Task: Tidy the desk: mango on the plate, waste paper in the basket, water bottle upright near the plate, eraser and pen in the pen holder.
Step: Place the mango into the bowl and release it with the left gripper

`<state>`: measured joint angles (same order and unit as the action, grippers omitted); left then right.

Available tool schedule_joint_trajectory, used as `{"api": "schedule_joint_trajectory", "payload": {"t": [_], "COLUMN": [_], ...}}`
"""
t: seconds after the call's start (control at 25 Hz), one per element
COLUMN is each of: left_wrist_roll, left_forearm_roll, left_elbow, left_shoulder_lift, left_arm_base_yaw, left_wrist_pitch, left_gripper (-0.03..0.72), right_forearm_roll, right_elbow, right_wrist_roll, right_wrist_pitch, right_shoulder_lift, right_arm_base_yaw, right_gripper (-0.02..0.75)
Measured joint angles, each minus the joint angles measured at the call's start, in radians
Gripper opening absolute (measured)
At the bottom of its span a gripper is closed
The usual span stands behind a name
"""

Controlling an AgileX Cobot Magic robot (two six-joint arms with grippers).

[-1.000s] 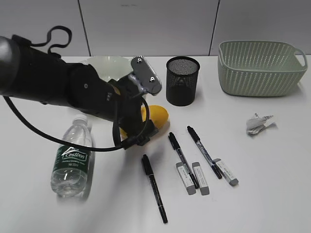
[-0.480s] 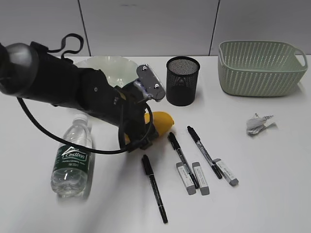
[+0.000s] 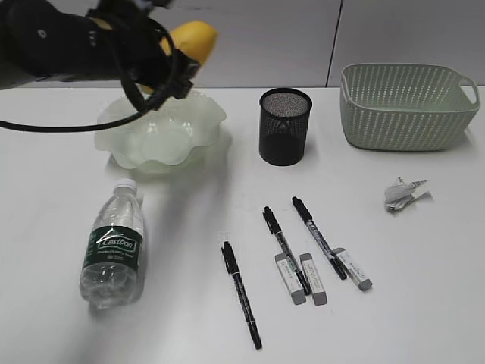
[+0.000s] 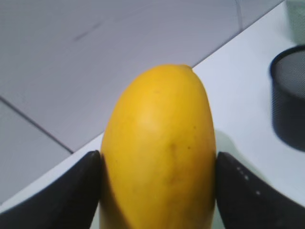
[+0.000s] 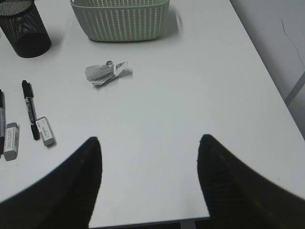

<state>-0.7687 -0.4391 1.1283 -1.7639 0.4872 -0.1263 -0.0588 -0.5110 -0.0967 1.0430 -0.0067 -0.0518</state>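
Note:
My left gripper (image 3: 176, 54) is shut on the yellow mango (image 3: 194, 41), holding it in the air above the back of the pale green plate (image 3: 214, 115). In the left wrist view the mango (image 4: 159, 143) fills the space between the two black fingers (image 4: 71, 191). The water bottle (image 3: 112, 246) lies on its side at the front left. Three pens (image 3: 286, 249) and three erasers (image 3: 313, 278) lie in the middle, in front of the pen holder (image 3: 284, 127). The waste paper (image 3: 402, 193) lies at the right, before the basket (image 3: 405, 106). My right gripper (image 5: 148, 157) stands open and holds nothing.
The right wrist view looks across the desk's right part: waste paper (image 5: 102, 72), basket (image 5: 119, 19), pen holder (image 5: 24, 26), two pens (image 5: 29, 109), two erasers (image 5: 45, 131). The desk's right edge (image 5: 271, 86) runs beside it. A grey panelled wall stands behind the desk.
The left arm has lifted the mango off the desk and carried it up and back to the left, above the plate. The plate is now uncovered. Nothing else moved.

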Motion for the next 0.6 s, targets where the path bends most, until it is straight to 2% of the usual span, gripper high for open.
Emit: {"api": "schedule_joint_trajectory", "payload": {"t": [0.08,0.16,0.36,0.6], "left_wrist_roll": [0.0,0.0,0.0,0.008], "left_forearm_roll": [-0.003,-0.003,-0.003,-0.02], "left_elbow": [0.0,-0.001,-0.002,0.003], "left_shoulder_lift": [-0.058,-0.123,-0.25,-0.268], "left_arm_base_yaw": [-0.051,-0.067,-0.072,-0.072], "left_wrist_pitch": [-0.016,-0.033,-0.059,-0.081], "left_gripper": [0.527,0.527,0.527,0.541], "right_forearm_roll": [0.0,0.0,0.0,0.0], "right_elbow": [0.0,0.0,0.0,0.0], "right_wrist_roll": [0.0,0.0,0.0,0.0], "right_wrist_pitch": [0.0,0.0,0.0,0.0], "right_shoulder_lift": [0.0,0.0,0.0,0.0], "right_arm_base_yaw": [0.0,0.0,0.0,0.0], "right_gripper": [0.5,0.5,0.5,0.5]}}
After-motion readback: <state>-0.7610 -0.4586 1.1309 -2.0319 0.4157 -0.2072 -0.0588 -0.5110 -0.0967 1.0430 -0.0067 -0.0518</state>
